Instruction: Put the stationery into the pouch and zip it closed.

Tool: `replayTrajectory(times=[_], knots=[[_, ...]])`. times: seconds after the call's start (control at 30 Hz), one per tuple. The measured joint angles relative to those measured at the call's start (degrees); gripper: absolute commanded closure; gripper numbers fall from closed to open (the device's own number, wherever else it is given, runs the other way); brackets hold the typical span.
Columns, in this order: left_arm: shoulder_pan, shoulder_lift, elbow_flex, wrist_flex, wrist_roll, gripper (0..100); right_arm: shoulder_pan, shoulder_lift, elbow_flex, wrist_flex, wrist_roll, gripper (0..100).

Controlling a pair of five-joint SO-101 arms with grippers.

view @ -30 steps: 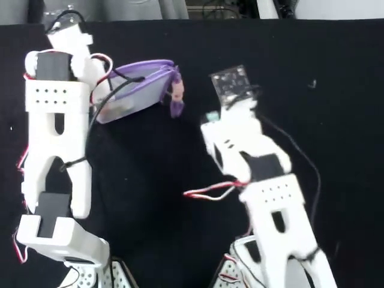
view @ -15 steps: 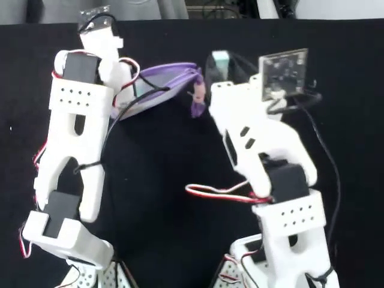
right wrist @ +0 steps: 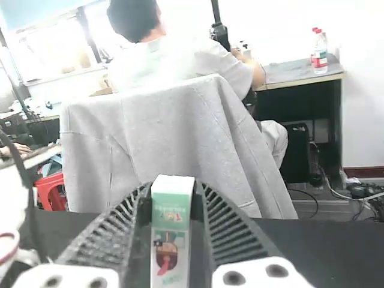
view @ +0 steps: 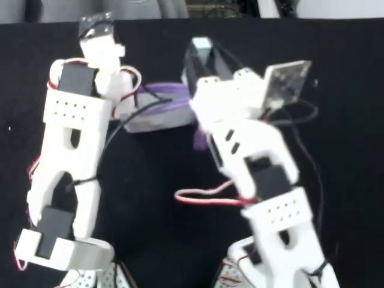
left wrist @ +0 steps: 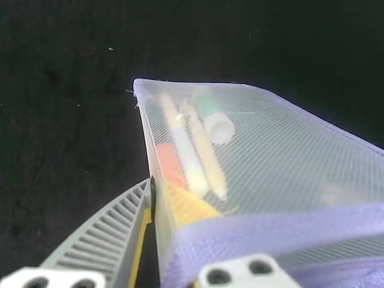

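Note:
A clear mesh pouch (view: 161,109) with a purple zip edge hangs just above the black table, at mid-left in the high view. My left gripper (view: 128,105) is shut on its end. In the left wrist view the pouch (left wrist: 270,162) holds pens, a cap and orange and yellow items, and my left gripper (left wrist: 153,207) pinches its corner. My right gripper (view: 201,53) is raised above the pouch's right end, shut on a small white and green box (view: 201,43). That box (right wrist: 172,240) stands upright between the ribbed fingers (right wrist: 114,231) of my right gripper (right wrist: 173,195).
Black cloth covers the table (view: 336,120), with open room at the right. The table's far edge (view: 252,20) runs close behind both grippers. A red and white cable (view: 204,195) loops out from the right arm over the middle.
The right arm has lifted and swung left and farther back, carrying the box over the pouch. The left arm shifted the pouch slightly right and its mouth turned flatter.

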Motion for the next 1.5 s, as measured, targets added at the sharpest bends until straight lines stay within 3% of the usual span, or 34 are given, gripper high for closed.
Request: replayTrajectory(times=[0.27, 0.73, 1.2, 1.5], knots=[[-2.0, -1.4, 3.4, -1.2, 0.0, 97, -1.0, -4.0, 12.5, -15.1, 0.0, 98.7], [-2.0, -1.6, 3.5, -1.2, -0.1, 97, -6.9, -1.2, 13.5, -16.6, 0.0, 98.7], [-2.0, -1.6, 3.5, -1.2, -0.1, 97, -12.4, -13.5, 17.9, -16.5, 5.9, 98.7], [-2.3, -1.7, 4.0, -1.3, -0.1, 97, -12.7, -1.0, 17.9, -24.0, 8.4, 98.7]])
